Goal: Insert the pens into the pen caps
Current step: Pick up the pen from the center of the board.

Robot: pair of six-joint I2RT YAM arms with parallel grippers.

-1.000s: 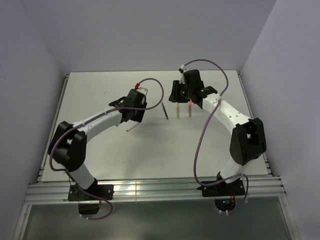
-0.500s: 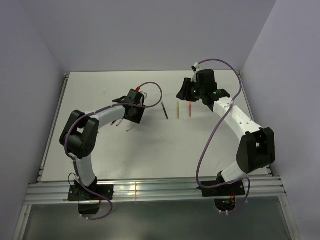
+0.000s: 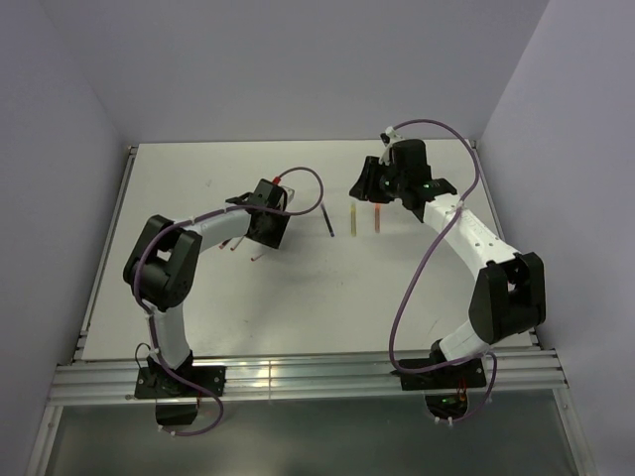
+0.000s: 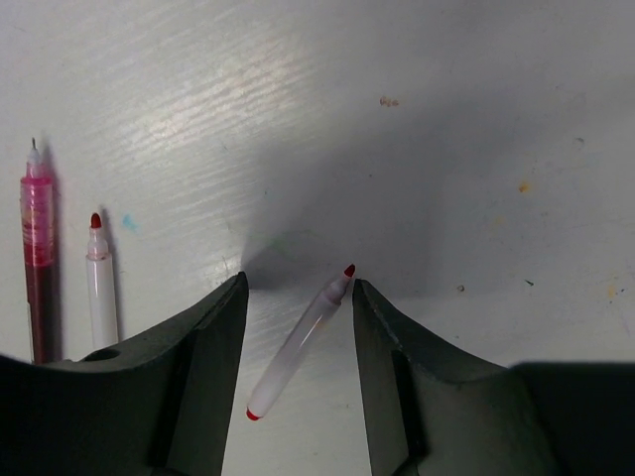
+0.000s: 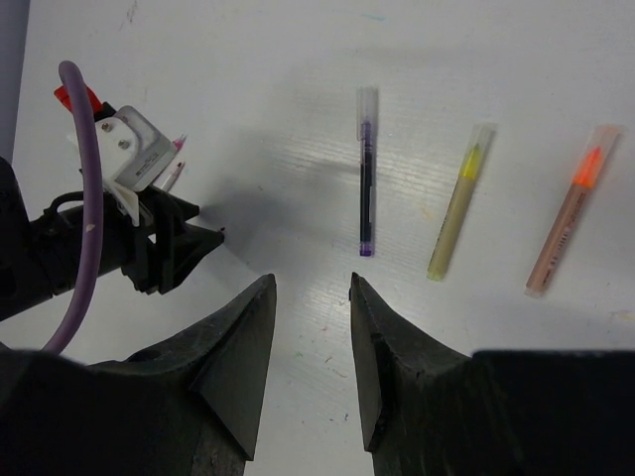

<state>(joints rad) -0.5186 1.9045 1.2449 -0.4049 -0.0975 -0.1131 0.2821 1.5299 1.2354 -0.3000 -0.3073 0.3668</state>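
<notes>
The white pen (image 4: 294, 349) lies slantwise on the table (image 4: 446, 149) between the parted jaws of your left tool (image 4: 298, 286), seemingly untouched. Close on that slant and it may twist or skid away. Your right tool (image 5: 312, 284) hangs parted, empty.

The tabletop (image 4: 446, 109) is white and matt, with a faint brushed grain and a few small stains. The left claw (image 4: 298, 283) and the right claw (image 5: 312, 280) look like dark matt plastic. The frosted pen (image 4: 298, 347) has a milky, translucent plastic barrel. The dark red pen (image 4: 38, 258) is clear, glossy plastic. The yellow pen (image 5: 451, 223) and the orange pen (image 5: 561, 238) have smooth barrels under clear plastic caps (image 5: 479, 137). The purple cable (image 5: 84, 188) looks smooth and rubbery.
</notes>
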